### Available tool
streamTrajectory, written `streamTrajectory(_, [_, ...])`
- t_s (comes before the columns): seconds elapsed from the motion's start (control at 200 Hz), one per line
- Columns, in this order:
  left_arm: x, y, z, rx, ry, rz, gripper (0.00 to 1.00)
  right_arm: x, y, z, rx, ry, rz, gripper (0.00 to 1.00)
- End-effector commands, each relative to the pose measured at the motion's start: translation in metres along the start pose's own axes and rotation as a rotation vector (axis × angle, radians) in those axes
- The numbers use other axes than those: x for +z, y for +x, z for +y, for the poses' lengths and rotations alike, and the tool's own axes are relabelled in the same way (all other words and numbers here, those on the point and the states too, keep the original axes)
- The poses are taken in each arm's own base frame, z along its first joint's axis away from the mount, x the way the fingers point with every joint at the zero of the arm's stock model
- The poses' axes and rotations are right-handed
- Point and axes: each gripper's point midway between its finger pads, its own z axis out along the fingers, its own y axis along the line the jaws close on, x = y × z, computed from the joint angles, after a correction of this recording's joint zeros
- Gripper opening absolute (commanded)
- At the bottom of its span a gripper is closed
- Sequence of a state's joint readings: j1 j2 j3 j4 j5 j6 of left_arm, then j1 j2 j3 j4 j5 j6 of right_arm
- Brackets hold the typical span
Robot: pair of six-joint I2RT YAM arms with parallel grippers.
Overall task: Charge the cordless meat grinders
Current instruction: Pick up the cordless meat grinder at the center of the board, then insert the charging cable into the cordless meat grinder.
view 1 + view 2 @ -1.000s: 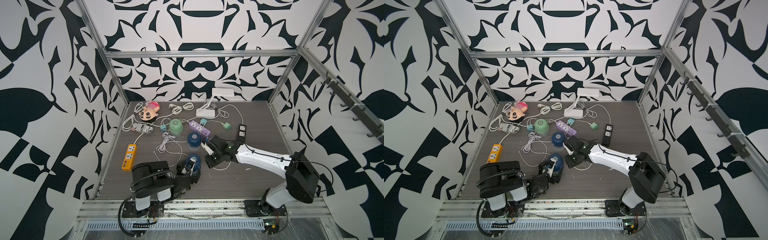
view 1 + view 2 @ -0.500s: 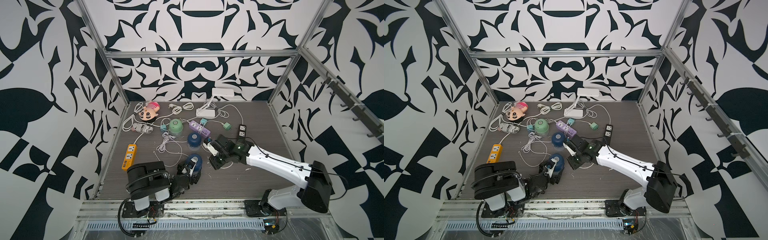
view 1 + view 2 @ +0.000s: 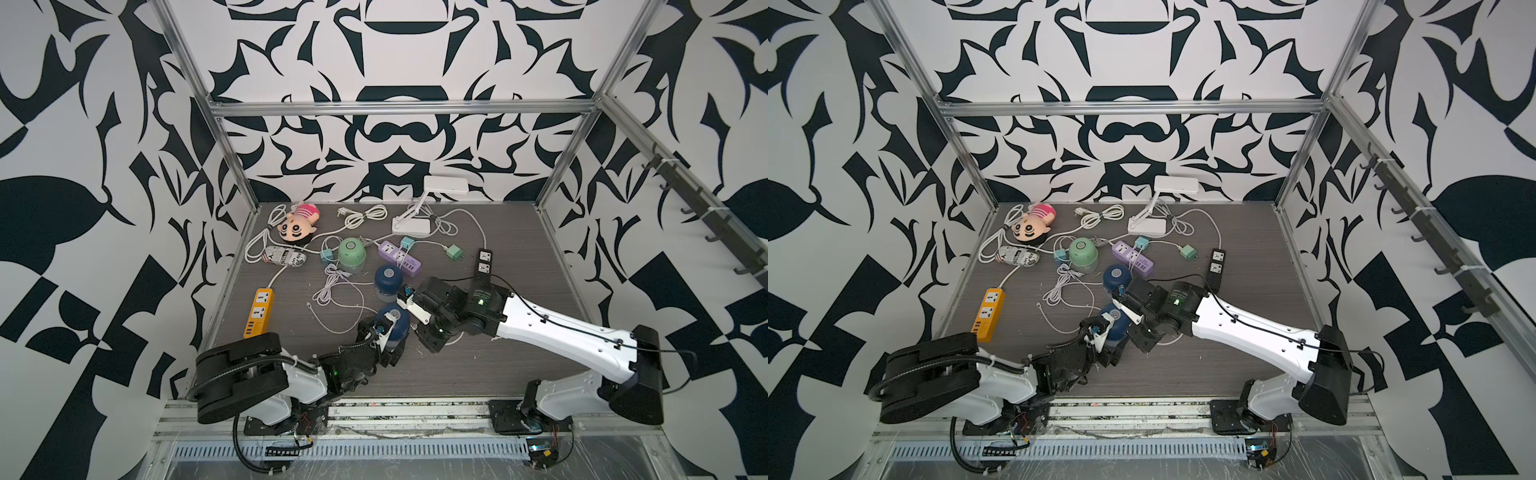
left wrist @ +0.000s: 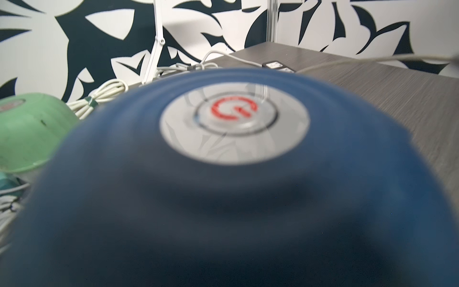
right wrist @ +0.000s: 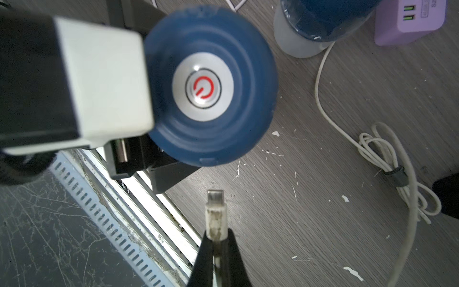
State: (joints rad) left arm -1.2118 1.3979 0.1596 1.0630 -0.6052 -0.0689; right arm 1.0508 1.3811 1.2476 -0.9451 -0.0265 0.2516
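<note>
A navy blue meat grinder [image 3: 398, 328] [image 3: 1116, 322] sits near the table's front middle. My left gripper [image 3: 384, 337] is shut around its sides. Its silver button with a red power mark fills the left wrist view [image 4: 233, 129] and faces the right wrist camera [image 5: 203, 87]. My right gripper [image 5: 216, 236] [image 3: 422, 334] is shut on a white USB cable plug [image 5: 215, 211], whose metal tip points at that grinder from a short gap. A second navy grinder [image 3: 387, 281] [image 5: 323, 20] stands just behind. The mint green grinder [image 3: 351, 254] [image 4: 27, 139] stands further back left.
A purple power strip [image 3: 399, 257] lies behind the grinders, an orange one [image 3: 259, 311] at the left and a black one [image 3: 482, 259] at the right. Loose white cables [image 3: 332, 291], small adapters [image 3: 455, 252], a white desk lamp [image 3: 415, 220] and a plush doll [image 3: 297, 222] crowd the back.
My right arm has stretched out, its elbow swinging right, and brought the plug nearer the held grinder. The left gripper and its grinder have shifted slightly right.
</note>
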Motion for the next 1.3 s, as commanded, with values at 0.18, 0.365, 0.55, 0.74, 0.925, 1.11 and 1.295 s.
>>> streamTrajectory(0.18, [-0.004, -0.024, 0.001, 0.013, 0.015, -0.016, 0.63, -0.015, -0.015, 0.008, -0.015, 0.002, -0.041, 0.0])
streamTrajectory(0.365, [-0.004, -0.028, 0.002, 0.014, 0.008, -0.025, 0.62, -0.015, -0.017, 0.014, -0.032, -0.003, -0.036, 0.0])
streamTrajectory(0.55, [-0.003, -0.032, 0.002, 0.02, 0.001, -0.032, 0.62, -0.012, -0.017, 0.014, -0.032, 0.0, -0.027, 0.0])
streamTrajectory(0.74, [-0.003, -0.035, 0.004, 0.024, -0.008, -0.044, 0.62, -0.01, -0.015, 0.015, -0.032, -0.004, -0.016, 0.0])
streamTrajectory(0.925, [-0.004, -0.039, 0.005, 0.023, -0.012, -0.056, 0.62, -0.008, -0.015, 0.015, -0.028, -0.007, -0.017, 0.0])
streamTrajectory(1.11, [-0.006, -0.04, 0.008, 0.014, -0.024, -0.069, 0.62, -0.007, -0.017, 0.018, -0.022, -0.019, -0.022, 0.0])
streamTrajectory(1.295, [-0.008, -0.042, 0.008, 0.006, -0.017, -0.077, 0.61, -0.005, -0.017, 0.018, -0.021, -0.021, -0.02, 0.0])
